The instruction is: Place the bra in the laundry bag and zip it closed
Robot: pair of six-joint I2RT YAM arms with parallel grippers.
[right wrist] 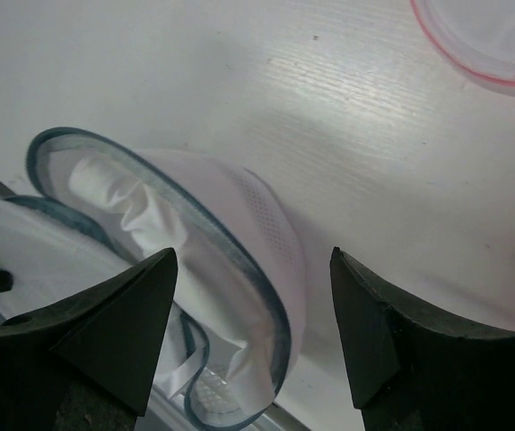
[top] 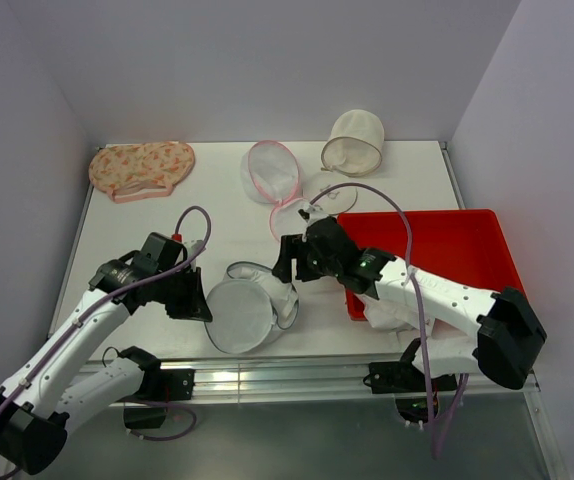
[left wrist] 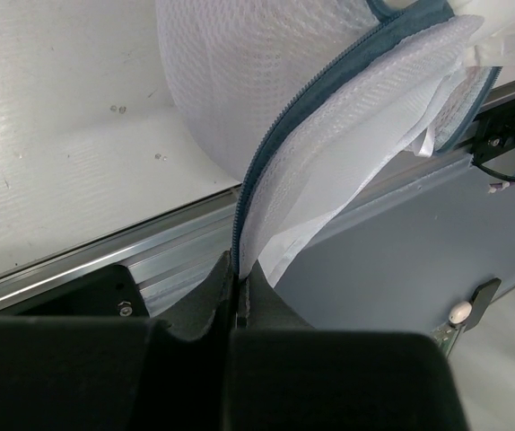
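Left gripper tight on the laundry bag rim; right gripper wide and empty above the bra inside.

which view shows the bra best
Right wrist: the bra lies bunched between the laundry bag halves. Top external shows only a sliver at the bag's edge; left wrist, just fabric poking past the zipper rim.

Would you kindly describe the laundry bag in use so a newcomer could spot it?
Left of the red plastic tray, at the near edge of the white table, lies a round white mesh clamshell bag. Unlike the pink-rimmed mesh bag and peach floral bag farther back, its zipper rim is dark blue-grey, pinched by the left hand.
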